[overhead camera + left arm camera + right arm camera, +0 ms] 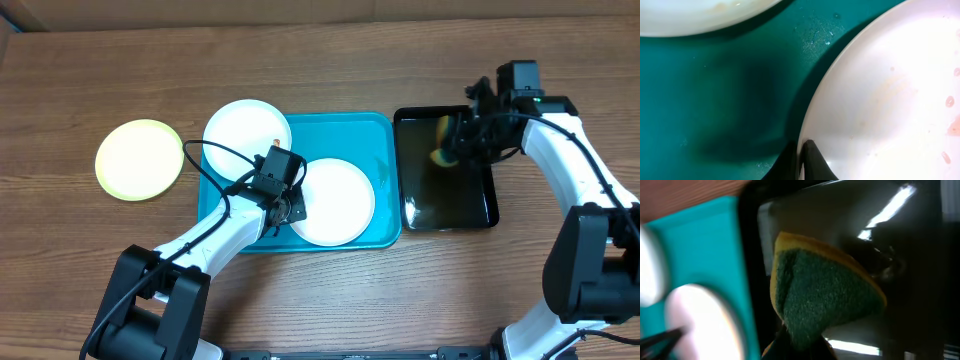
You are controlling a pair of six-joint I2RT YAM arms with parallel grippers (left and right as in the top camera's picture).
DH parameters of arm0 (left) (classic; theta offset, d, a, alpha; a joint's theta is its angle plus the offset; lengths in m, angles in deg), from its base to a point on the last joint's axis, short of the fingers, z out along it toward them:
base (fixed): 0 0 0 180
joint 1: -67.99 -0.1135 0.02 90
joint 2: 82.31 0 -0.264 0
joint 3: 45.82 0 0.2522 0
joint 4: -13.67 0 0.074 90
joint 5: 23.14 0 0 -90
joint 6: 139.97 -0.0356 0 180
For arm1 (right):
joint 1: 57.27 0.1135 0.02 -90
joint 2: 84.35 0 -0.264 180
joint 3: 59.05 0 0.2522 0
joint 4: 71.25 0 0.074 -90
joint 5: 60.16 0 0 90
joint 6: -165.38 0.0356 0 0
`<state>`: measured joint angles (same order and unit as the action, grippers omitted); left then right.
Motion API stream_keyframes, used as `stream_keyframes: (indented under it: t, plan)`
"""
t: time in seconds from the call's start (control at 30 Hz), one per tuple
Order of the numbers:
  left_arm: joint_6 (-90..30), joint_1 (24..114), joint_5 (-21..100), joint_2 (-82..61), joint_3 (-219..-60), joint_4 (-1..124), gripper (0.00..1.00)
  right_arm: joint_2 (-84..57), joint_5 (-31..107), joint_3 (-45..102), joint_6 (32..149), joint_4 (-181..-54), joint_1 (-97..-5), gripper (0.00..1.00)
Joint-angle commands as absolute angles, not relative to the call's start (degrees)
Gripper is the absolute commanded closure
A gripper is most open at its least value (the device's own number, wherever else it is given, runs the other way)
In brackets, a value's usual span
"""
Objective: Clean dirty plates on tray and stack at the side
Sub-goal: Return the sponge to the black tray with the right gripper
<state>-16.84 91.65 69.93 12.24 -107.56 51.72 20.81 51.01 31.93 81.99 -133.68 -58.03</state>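
The left gripper [801, 150] pinches the 9 o'clock rim of a round white plate [340, 200] with reddish smears, which lies at 4 o'clock in the large turquoise plastic tray [380, 135]. A second white plate [245, 130] sits at the tray's 10 o'clock corner. A lime-green-rimmed plate [140, 160] lies on the wooden table [100, 60] at the tray's 9 o'clock. At 3 o'clock, the right gripper [797, 350] clamps a yellow-and-green sponge [825, 295] above a glossy black tray [450, 200].

The dark left gripper [800, 162] pinches the near rim of a round white plate [890, 100], which has faint reddish-brown smears and wet droplets and lies on the turquoise plastic tray [715, 100]. A second white plate [700, 15] shows at far left, apart from the first.
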Motion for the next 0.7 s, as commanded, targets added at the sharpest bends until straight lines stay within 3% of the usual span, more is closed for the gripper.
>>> stream_keyframes:
  t: [0.0,0.3,0.37,0.5,0.6,0.63,0.67]
  plan:
    - [-16.5,92.0,69.8,13.5,-107.0,52.7,0.91,19.4,41.5,29.8,80.9,-132.8,-57.6,0.96]
    - [-16.5,92.0,69.8,13.5,-107.0,52.8,0.82,19.4,40.8,21.2,80.9,-125.3,-57.1,0.95]
    - [-16.5,92.0,69.8,13.5,-107.0,52.7,0.72,19.4,41.0,20.6,80.9,-124.7,-57.1,0.80]
    - [-16.5,92.0,69.8,13.5,-107.0,52.8,0.69,18.8,45.0,23.3,81.0,-125.9,-57.2,0.72]
    - [-16.5,92.1,69.6,13.5,-107.0,53.1,0.68,18.1,44.9,28.4,81.2,-129.9,-57.9,0.60]
    - [-16.5,92.1,69.5,13.5,-107.0,53.2,0.69,17.9,44.6,30.4,81.2,-131.3,-58.2,0.53]
    - [-16.5,92.1,69.3,13.5,-107.0,53.4,0.77,17.8,43.8,32.8,81.2,-132.8,-58.7,0.46]
